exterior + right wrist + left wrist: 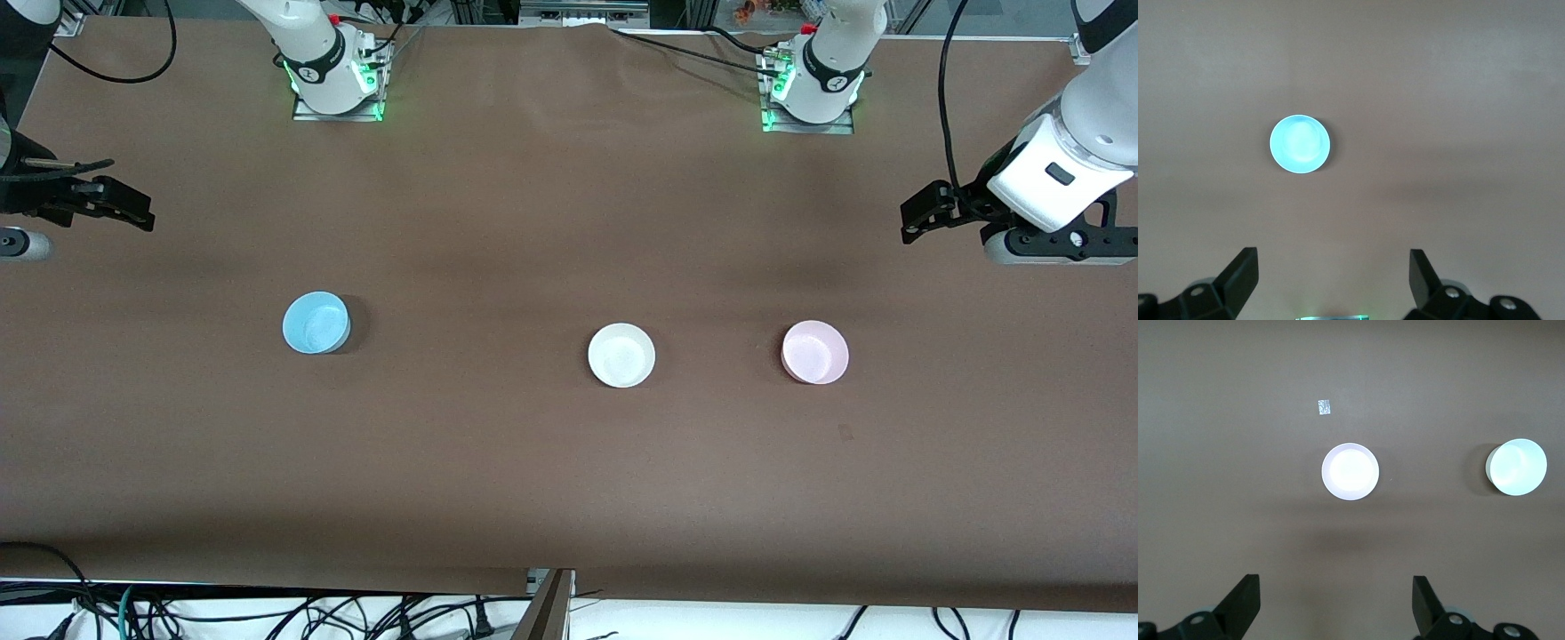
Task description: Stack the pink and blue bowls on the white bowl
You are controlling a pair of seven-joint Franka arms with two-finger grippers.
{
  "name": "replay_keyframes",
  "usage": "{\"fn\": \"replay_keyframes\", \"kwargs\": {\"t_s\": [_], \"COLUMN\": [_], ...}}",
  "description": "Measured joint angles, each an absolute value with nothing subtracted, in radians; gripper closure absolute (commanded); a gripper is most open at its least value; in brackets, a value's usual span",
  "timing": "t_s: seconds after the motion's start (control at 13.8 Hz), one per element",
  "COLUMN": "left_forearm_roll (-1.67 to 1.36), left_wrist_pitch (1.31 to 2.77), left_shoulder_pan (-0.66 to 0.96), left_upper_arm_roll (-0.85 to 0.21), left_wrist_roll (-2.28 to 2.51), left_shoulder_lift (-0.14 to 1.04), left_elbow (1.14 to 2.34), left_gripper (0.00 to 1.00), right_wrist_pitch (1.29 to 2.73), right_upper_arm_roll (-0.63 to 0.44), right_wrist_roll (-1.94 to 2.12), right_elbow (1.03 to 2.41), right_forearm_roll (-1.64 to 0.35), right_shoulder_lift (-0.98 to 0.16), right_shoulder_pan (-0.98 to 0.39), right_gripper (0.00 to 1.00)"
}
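Note:
The light blue bowl sits toward the right arm's end of the table and also shows in the right wrist view. The white bowl sits near the middle. The pale pink bowl sits beside it toward the left arm's end. In the left wrist view the pink bowl and the white bowl both look washed out. My left gripper is open and empty, up over the left arm's end of the table. My right gripper is open and empty, up over the right arm's end.
The brown table carries only the three bowls, each standing apart. A small mark lies on the cloth nearer the front camera than the pink bowl, and shows in the left wrist view. Cables hang along the front edge.

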State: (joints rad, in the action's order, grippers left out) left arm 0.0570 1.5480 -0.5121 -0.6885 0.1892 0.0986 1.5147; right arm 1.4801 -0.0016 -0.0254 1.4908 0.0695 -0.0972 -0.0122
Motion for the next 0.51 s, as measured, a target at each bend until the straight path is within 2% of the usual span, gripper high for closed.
{"fn": "replay_keyframes", "kwargs": {"t_s": [0.51], "left_forearm_roll": [0.057], "left_wrist_pitch": [1.548], "left_shoulder_pan": [-0.512], "left_upper_arm_roll": [-0.689], "left_wrist_roll": [0.189], "left_shoulder_lift": [0.099], "left_elbow": [1.515], "left_gripper": [0.0], "right_wrist_pitch": [1.48], "right_upper_arm_roll": [-0.002], "right_wrist_roll": [-0.025], "right_elbow": [1.491], "right_forearm_roll": [0.07], "right_shoulder_lift": [-0.097], "right_shoulder_pan": [-0.012], "right_gripper": [0.0]}}
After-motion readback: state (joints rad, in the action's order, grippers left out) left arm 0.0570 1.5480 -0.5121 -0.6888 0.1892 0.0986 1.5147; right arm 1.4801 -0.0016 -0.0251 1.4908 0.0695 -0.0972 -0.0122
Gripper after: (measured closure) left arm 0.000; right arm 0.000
